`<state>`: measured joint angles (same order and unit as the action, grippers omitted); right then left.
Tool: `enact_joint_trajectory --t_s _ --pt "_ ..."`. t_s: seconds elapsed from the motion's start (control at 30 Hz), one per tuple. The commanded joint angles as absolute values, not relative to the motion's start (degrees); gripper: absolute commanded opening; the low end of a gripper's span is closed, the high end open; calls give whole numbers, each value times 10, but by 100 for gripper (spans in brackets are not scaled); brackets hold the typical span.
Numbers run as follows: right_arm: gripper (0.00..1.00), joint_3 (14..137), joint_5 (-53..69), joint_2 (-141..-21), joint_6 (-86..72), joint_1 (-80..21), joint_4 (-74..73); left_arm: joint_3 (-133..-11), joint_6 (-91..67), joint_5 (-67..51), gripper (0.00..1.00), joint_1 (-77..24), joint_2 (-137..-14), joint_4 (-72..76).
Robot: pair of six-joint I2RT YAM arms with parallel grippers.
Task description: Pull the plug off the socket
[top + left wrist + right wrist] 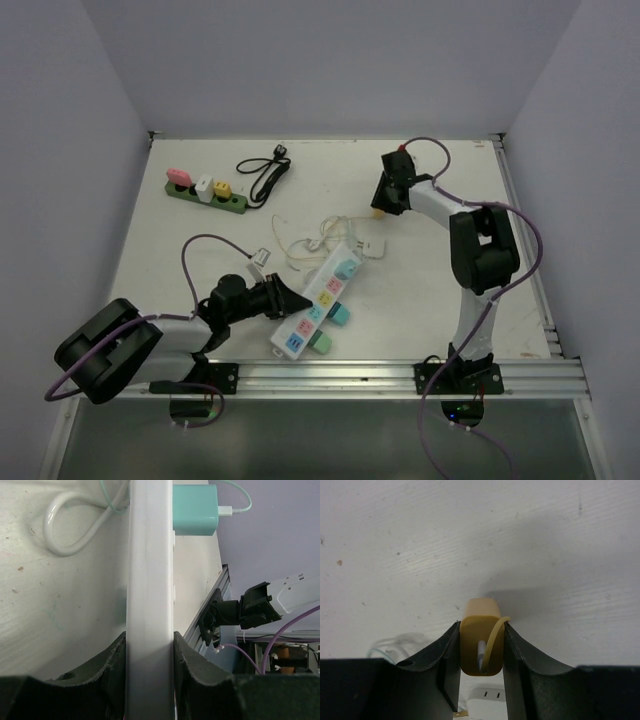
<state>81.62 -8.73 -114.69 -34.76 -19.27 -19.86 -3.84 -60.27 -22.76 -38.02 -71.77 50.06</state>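
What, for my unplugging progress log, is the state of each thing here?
left gripper: shut on white power strip
white power strip: clamped by the left gripper
teal plug: seated in the white power strip
yellow plug: unplugged, held away from the strip
right gripper: shut on yellow plug
green power strip: three plugs seated
black cable: lying loose

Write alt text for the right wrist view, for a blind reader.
The right gripper clamps a mustard-yellow rounded plastic plug, a yellow cable looping from its back, above a white table. A white plastic block with two slots shows below.
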Motion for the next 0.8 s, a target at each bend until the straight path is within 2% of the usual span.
enact_joint_trajectory --t_s 0.0,0.07,0.1,0.23,0.33,0.57,0.77 --pt "29 791 -72 -1104 -351 -183 -172 -41 -590 -224 0 -383 -702 570" --pt "37 779 -56 -1086 -349 -182 -165 -45 -586 -222 0 -383 -707 565" --pt "46 767 -55 -1076 -347 -183 -164 -46 -585 -218 0 -382 -708 563" --pt "64 737 -44 -1028 -346 -184 -154 -50 -582 -208 0 -383 -715 555" --pt "73 712 -27 -980 -351 -185 -149 -54 -581 -200 0 -382 -719 549" --pt "77 632 -25 -841 -370 -229 -135 -83 -563 -159 0 -381 -719 492" --pt "78 554 -105 -731 -429 -315 -115 -120 -552 -123 0 -379 -730 456"
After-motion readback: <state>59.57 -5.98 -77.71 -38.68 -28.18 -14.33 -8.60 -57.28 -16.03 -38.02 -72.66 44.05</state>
